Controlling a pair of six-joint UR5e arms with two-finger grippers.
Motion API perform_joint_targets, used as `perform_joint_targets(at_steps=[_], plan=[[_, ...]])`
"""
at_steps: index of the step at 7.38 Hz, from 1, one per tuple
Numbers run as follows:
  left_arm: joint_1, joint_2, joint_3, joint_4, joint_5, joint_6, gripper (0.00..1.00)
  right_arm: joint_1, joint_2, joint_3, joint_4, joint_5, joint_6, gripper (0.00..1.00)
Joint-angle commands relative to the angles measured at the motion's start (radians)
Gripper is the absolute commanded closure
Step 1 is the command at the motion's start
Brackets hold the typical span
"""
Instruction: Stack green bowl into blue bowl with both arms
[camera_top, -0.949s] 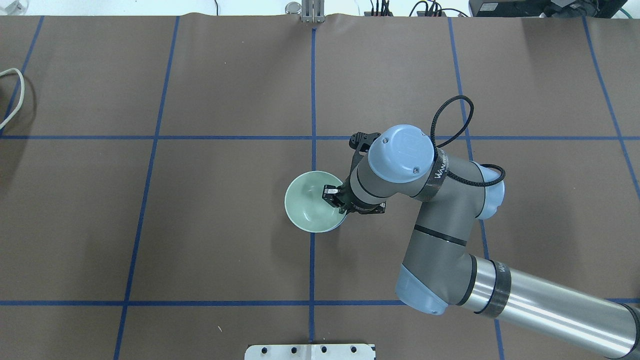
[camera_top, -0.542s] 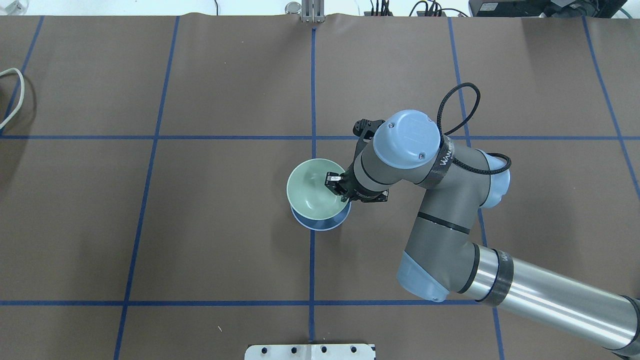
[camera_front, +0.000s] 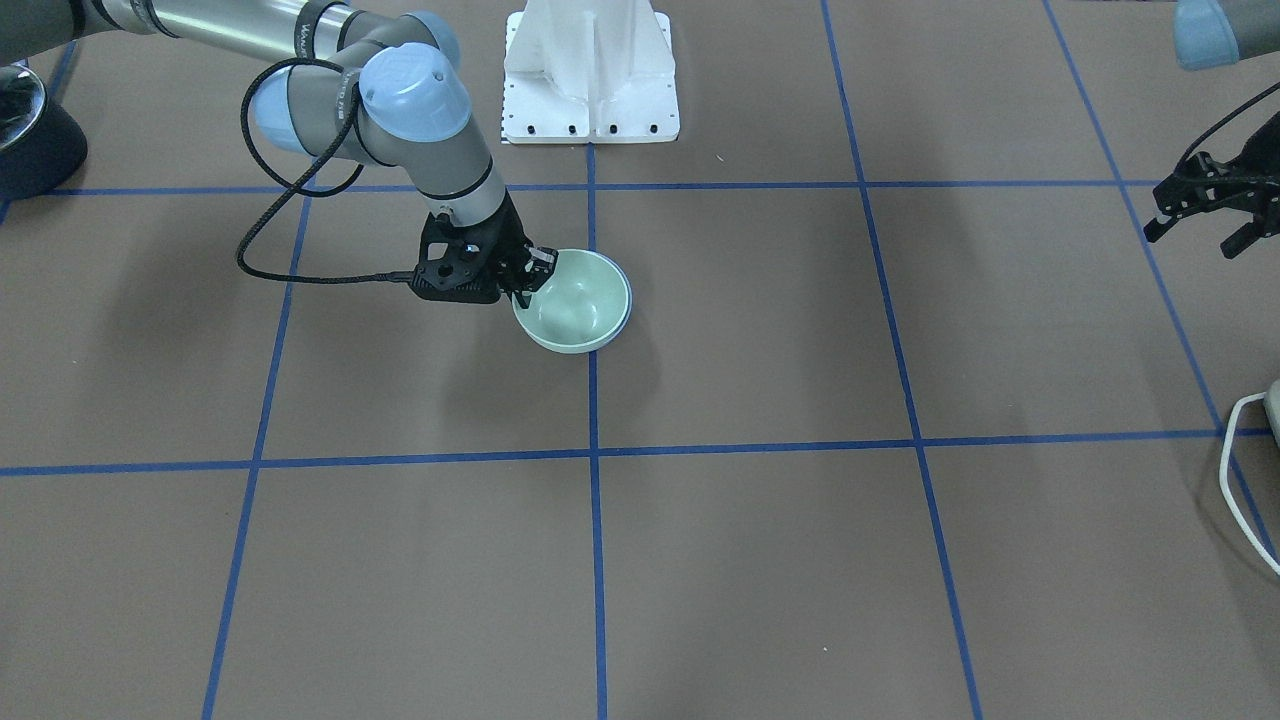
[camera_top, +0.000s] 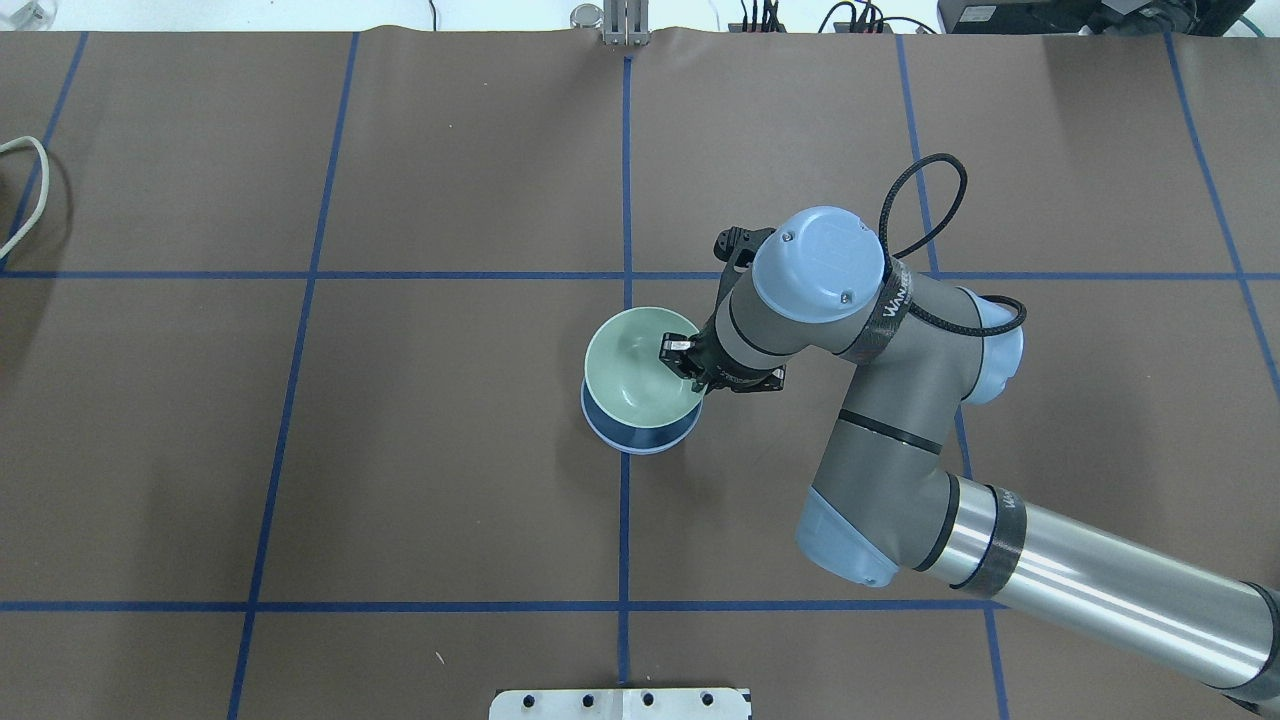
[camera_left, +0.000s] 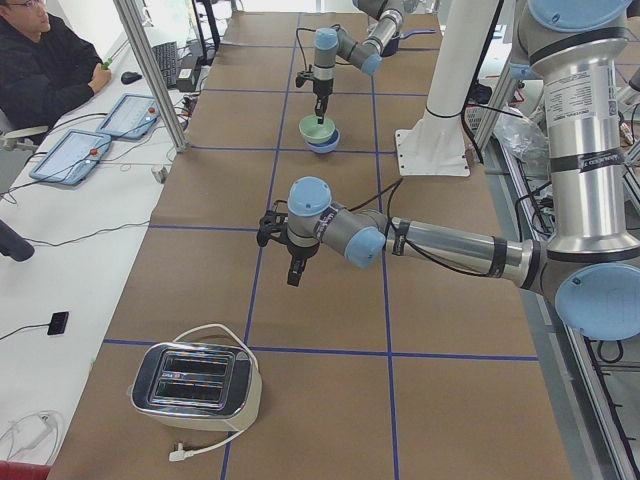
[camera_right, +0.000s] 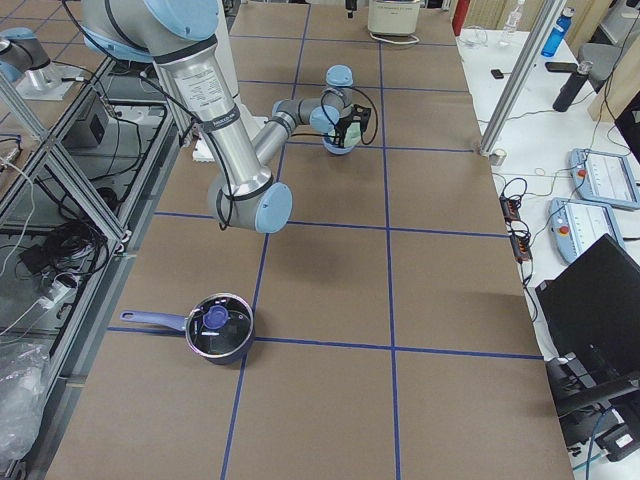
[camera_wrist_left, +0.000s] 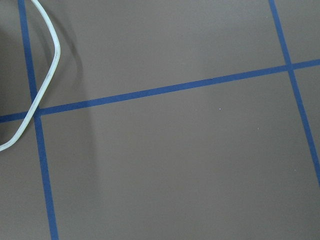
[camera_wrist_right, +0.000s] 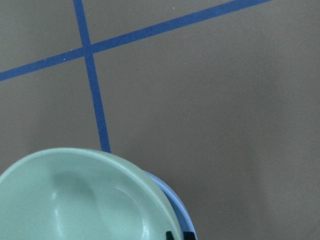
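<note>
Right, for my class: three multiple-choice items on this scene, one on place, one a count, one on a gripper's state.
1. The pale mint-green round bowl is: A over the periwinkle-blue round bowl; B far to one side of it; C beneath it.
2. Bowls in view: A one; B two; C four.
3. The right arm's black two-finger gripper is: A open, clear of both bowls; B shut on the green bowl's rim; C out of view.
Answers: A, blue rim peeks out below the green; B, one green, one blue; B, its fingers straddle the green rim.
</note>
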Motion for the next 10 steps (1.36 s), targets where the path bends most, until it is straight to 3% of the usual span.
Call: perform_joint_targets(at_steps=[1, 6, 7, 8, 9, 10], plan=[[0.000, -0.002, 0.002, 0.000, 0.000, -0.006, 0.02, -0.013, 0.001, -0.003, 0.001, 0.000, 0.001, 1.00], [0.000, -0.006, 0.013, 0.000, 0.000, -0.009, 0.02, -0.025, 0.003, 0.008, 0.001, 0.002, 0.004, 1.00], [0.000, -0.006, 0.013, 0.000, 0.000, -0.009, 0.02, -0.025, -0.002, 0.003, 0.010, 0.003, 0.000, 0.95], [0.000, -0.008, 0.014, 0.000, 0.000, -0.009, 0.02, -0.025, -0.005, 0.002, 0.028, 0.003, -0.005, 0.66], [0.000, -0.008, 0.013, 0.000, 0.000, -0.009, 0.02, -0.033, -0.005, 0.000, 0.028, -0.008, -0.004, 0.27], [0.000, -0.008, 0.014, 0.000, 0.000, -0.011, 0.02, -0.038, -0.009, 0.000, 0.030, -0.023, -0.002, 0.00]])
